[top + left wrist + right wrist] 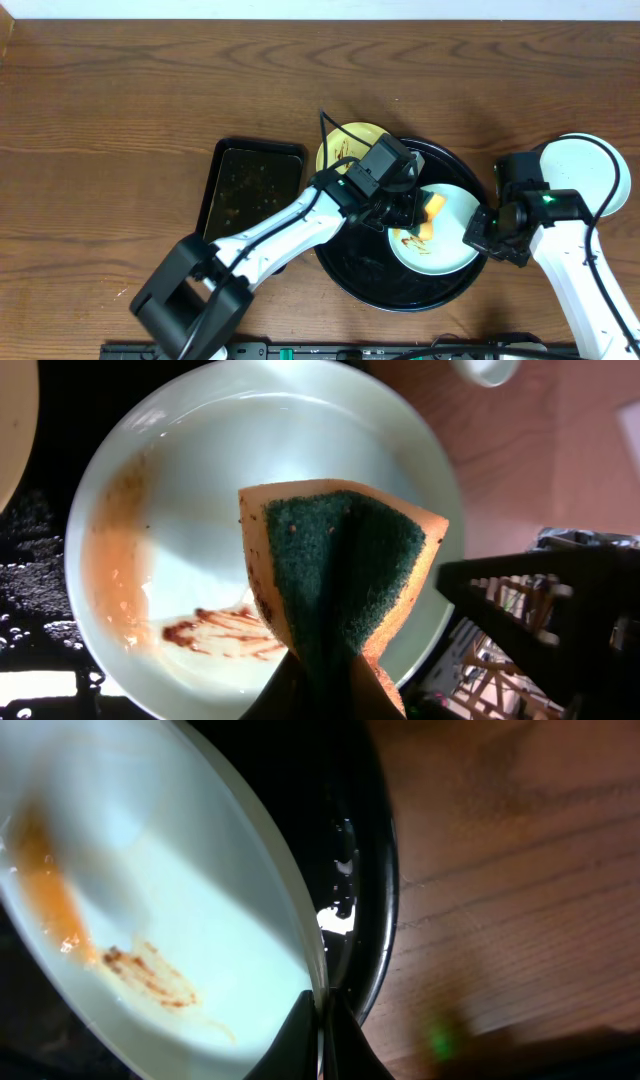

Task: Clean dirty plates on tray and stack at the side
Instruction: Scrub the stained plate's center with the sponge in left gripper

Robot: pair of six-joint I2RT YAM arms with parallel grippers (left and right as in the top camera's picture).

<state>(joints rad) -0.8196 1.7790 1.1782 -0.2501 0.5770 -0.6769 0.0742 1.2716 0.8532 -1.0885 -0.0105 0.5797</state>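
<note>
Brown-smeared pale mint plate point(150, 890), rim pinched in the end effector point(322, 1020), over glossy black tray point(372, 870), wooden table point(520, 850) beside.

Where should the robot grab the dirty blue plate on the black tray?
Grab the blue plate by its thin rim on the right, from outside the tray, where the right gripper pinches it. It is shallow and flat, and the sponge covers its middle.

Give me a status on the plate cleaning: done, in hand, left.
Done: one pale plate sits off the tray, beside the right arm. In hand: the right gripper pinches the rim of the mint plate while the left gripper holds a sponge over it; brown smears show on it. Left: the smeared yellow plate, then stacking.
</note>
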